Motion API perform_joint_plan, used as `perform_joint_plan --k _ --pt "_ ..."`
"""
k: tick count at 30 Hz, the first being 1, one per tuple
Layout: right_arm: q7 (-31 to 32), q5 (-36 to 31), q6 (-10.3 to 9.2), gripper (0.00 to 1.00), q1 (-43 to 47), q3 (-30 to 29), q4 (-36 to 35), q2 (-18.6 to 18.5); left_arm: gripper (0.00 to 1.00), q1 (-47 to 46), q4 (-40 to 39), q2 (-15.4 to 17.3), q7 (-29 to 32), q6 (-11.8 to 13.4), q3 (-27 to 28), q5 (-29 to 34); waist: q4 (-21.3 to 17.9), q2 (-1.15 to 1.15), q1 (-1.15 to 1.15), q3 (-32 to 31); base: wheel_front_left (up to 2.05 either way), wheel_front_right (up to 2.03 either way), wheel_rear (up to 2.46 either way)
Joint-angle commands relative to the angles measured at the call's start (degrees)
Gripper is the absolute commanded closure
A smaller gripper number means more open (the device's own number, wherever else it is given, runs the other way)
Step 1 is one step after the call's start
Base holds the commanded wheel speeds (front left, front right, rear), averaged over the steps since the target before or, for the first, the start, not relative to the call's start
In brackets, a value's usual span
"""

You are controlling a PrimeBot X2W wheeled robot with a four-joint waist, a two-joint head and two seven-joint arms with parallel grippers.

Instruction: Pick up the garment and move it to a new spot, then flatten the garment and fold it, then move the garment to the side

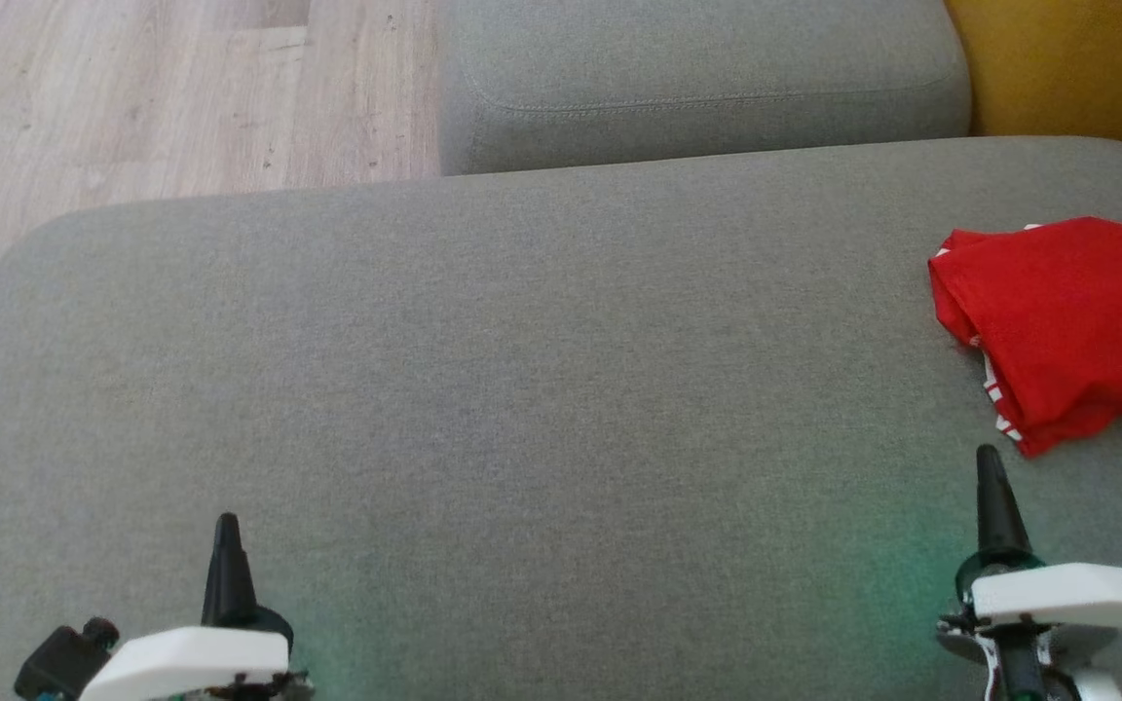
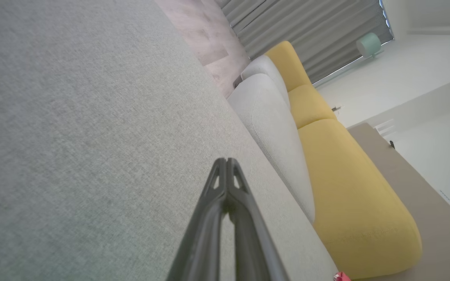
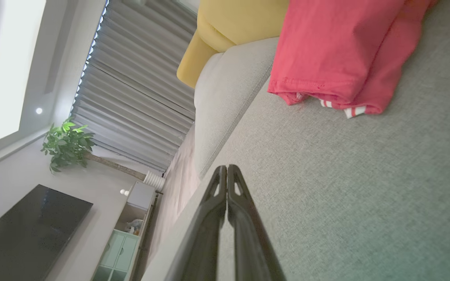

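1. Head view first: a broad grey cushion (image 1: 522, 389) takes up the middle. There's pale wood floor (image 1: 132, 97) in the upper left, a second grey cushion (image 1: 697, 78) at top centre and a yellow cushion (image 1: 1067, 58) tucked into the upper right corner.
2. The garment (image 1: 1067, 326) lies on the broad grey cushion at the right edge of the frame. It's a folded red heap with red-and-white striped trim peeking out at its lower left, and its far side is cut off by the frame.
3. The left gripper (image 1: 227, 526) sits lower left with its fingers pressed into one dark spike. It holds nothing and is well apart from the garment.
4. The right gripper (image 1: 988, 458) sits lower right, clamped together and empty too. Its tip is just below the garment's lower corner, near it but not touching.
5. The left wrist view confirms it: the two fingers meet at the tip over bare grey fabric. This angle adds grey pleated curtains (image 2: 307, 31) along the top and the yellow cushion running long down the right. There's also a red speck (image 2: 340, 276) at the bottom edge, too small to identify.
6. In the right wrist view the fingers again meet tip to tip. The garment is close up in the upper right, showing layered folds, a stitched hem and striped trim at its lower edge. This view also brings in the room, with a leafy plant (image 3: 66, 142) at left, a dark screen (image 3: 25, 230) lower left and a pale green cabinet (image 3: 127, 238) beside it.
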Motion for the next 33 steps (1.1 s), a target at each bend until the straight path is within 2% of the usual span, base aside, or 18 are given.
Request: perform_joint_plan --k 1,33 --pt "0.5 2.2 -0.02 1.0 -3.3 0.3 -1.8 -1.1 1.0 -3.5 -1.4 0.8 0.4 -0.5 2.1 -1.9 0.0 0.0 0.0 0.0 0.0 0.0 0.0" --pt "5.9 24.7 -0.04 1.0 -6.6 -3.0 -1.1 -1.1 1.0 -7.5 0.8 0.7 5.8 -3.3 7.1 -23.0 -0.1 0.0 0.0 0.1 0.0 0.0 0.0"
